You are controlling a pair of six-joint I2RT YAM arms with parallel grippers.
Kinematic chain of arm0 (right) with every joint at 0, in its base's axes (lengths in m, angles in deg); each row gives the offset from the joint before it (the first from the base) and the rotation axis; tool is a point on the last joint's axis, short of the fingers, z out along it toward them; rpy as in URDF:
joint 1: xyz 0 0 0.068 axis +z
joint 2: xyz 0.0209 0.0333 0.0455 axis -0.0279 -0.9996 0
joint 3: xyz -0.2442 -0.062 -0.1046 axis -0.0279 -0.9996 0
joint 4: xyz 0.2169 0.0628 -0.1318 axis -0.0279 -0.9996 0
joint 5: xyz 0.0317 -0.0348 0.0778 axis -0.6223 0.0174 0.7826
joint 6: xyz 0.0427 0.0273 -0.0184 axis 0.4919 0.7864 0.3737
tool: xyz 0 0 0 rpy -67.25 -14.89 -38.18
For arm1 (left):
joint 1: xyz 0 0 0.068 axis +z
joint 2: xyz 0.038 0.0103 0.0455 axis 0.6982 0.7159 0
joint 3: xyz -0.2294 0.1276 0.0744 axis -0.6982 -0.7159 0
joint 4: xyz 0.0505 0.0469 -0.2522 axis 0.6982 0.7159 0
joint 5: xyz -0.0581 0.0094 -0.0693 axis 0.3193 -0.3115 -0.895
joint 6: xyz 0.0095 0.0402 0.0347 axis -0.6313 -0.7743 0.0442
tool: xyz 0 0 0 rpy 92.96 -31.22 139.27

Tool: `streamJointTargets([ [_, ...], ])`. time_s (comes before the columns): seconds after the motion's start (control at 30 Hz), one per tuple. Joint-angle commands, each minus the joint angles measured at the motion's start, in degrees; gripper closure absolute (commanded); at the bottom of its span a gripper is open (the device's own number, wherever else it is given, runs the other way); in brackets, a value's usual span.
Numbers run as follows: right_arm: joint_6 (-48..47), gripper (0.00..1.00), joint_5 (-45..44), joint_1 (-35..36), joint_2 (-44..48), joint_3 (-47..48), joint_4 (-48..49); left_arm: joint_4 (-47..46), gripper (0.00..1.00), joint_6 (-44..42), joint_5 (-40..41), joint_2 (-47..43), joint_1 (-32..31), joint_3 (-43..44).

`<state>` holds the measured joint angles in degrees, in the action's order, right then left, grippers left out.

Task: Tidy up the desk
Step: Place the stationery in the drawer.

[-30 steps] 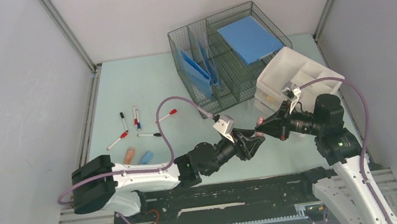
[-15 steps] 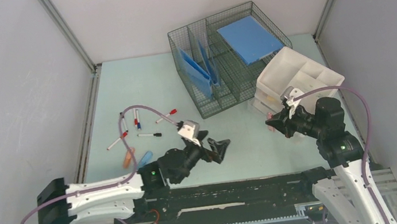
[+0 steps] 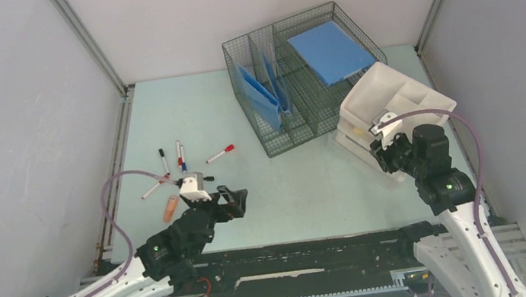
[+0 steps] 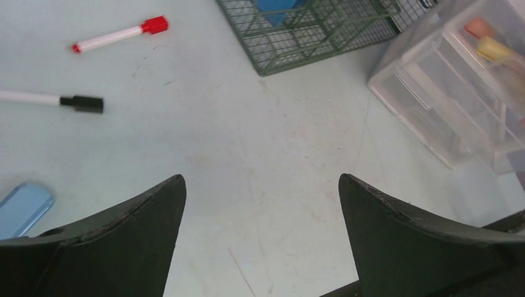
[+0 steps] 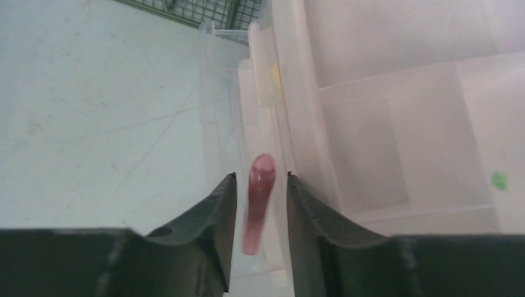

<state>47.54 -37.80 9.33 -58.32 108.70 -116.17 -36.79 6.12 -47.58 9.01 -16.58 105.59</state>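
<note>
Landmark: the wire basket (image 3: 296, 130), standing at the far side of the desk (image 3: 194, 111)
Desk: the pale green top lies under the basket and runs out to its left, front and right
Left gripper change: the left gripper (image 4: 261, 178) has swung away from the basket's front to the scatter left of it, and its jaws have spread wide with nothing between them
Right gripper change: the right gripper (image 5: 260, 176) has carried the pink piece (image 5: 259, 198) from in front of the basket to the clear drawer unit (image 4: 433, 105) just right of it; its jaws have parted, a gap shows on each side of the blurred piece, so I judge it let go
Meaning: the handover looks finished and the pink piece is going into storage, leaving the left arm free for the next loose item
Markers: six markers (image 3: 220, 152), all left of the basket, one half hidden by the left wrist in the top view
Small loose pieces: two, a loose orange piece (image 3: 170, 207) and a loose blue piece (image 4: 23, 207), further left and nearer than the basket
Stored pieces: two seen in the drawers, a stored orange piece (image 4: 480, 28) and a stored yellow piece (image 4: 495, 48)
Folders: one flat folder (image 3: 330, 51) on top of the basket; at least two upright folders (image 3: 256, 92) inside it
Left to do: markers and two pieces are not yet put away
</note>
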Motion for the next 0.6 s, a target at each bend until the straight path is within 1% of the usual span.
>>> streamJointTargets([
  [0.0, -1.7, 0.51, -2.0, -0.5, 0.4, 1.0, 1.1, 9.1, 0.00, 8.9, 2.8, -5.0, 2.2, -2.1],
  [0.07, -1.6, 0.41, -1.4, -0.5, 0.3, 1.0, 1.0, 10.7, 0.00, 10.9, 1.9, -6.5, 3.3, -3.1],
  [0.17, -1.4, 0.34, 0.9, -0.5, 0.7, 1.0, 0.5, 12.2, 0.00, 12.3, -0.4, -7.6, 4.9, -3.7],
  [0.37, -1.7, 0.32, 5.9, -0.7, 2.4, 1.0, -0.5, 14.5, 0.00, 12.9, -5.8, -6.9, 9.5, -2.4],
  [0.57, -1.7, 0.32, 7.0, -1.1, 3.4, 1.0, -0.5, 17.6, 0.00, 11.8, -11.5, -0.7, 18.6, 0.8],
])
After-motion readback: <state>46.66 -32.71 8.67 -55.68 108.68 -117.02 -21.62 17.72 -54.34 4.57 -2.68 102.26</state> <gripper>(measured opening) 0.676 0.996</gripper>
